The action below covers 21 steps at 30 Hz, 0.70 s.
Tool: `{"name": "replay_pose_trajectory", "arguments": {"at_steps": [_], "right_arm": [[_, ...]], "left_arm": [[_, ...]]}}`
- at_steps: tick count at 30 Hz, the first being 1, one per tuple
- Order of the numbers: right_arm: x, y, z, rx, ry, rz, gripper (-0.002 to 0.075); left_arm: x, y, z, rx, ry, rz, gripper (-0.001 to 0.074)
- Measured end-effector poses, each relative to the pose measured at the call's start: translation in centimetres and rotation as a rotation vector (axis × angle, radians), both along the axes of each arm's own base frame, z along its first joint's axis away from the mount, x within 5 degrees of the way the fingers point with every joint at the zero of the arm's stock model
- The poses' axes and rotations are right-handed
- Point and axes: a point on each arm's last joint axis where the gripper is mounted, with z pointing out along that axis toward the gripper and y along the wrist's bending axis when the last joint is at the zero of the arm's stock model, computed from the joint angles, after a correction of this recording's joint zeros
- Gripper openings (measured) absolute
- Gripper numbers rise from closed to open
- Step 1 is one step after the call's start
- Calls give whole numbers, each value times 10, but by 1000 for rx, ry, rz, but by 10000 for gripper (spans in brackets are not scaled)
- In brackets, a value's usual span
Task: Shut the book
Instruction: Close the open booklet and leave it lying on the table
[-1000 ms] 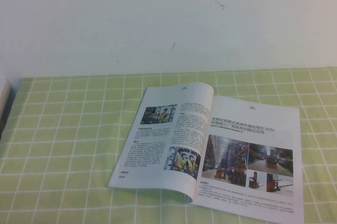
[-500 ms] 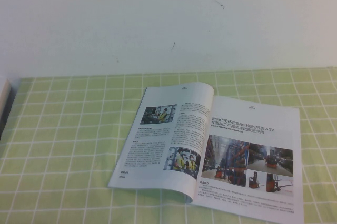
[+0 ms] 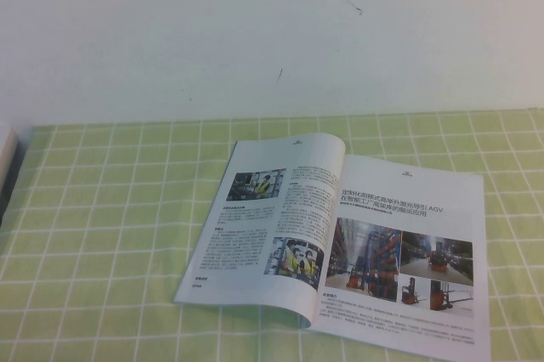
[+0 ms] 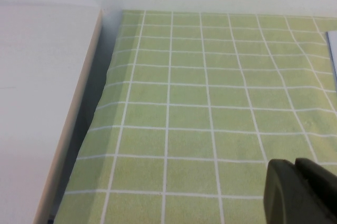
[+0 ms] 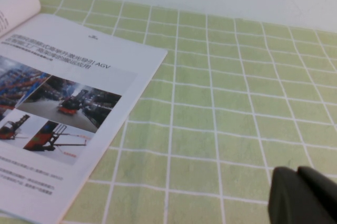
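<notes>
Left gripper (image 4: 296, 174) hangs low over the green checked cloth (image 4: 210, 92) on the left side of the table. In its wrist view its two dark fingers lie pressed together with only a seam between them. Right gripper (image 5: 298, 182) hangs over the cloth on the right side, its fingers likewise pressed together and holding nothing. We see neither gripper in the high view.

We find the book (image 3: 340, 234) lying open on the cloth, right of the middle and toward the near edge. Its left page arches up from the spine, and its right page lies flat. From the right wrist view the book's right page (image 5: 68, 103) is near that gripper but apart from it, with cloth between them. From the left wrist view only a sliver of the book (image 4: 333, 50) shows, well apart from the left gripper. A white board (image 4: 42, 103) lies along the cloth's left edge, well apart from the book. Behind the cloth rises a white wall (image 3: 170, 31) with a few thin dark marks.

Set against the earlier high views, we see no change: the book lies open in the same place.

On the right page we read "AGV" at the end of a Chinese heading, above photos of red forklifts. The left page has small text and photos of people in yellow vests.
</notes>
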Motion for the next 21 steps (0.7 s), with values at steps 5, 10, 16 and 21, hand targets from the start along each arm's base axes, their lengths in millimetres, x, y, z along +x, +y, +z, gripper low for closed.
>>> {"name": "replay_pose_trajectory", "arguments": {"at_steps": [5, 10, 16, 21], "right_arm": [[1, 0, 1, 0, -17, 0, -3], [2, 0, 5, -4, -74, 2, -3], [5, 0, 23, -34, -283, 10, -3], [3, 1, 51, -39, -593, 12, -3]], "left_arm": [[1, 1, 3, 7, -45, 5, -4], [3, 1, 10, 13, -125, 13, -4], [3, 4, 33, 26, -379, 39, -4], [-3, 6, 58, 40, -666, 68, -4]]}}
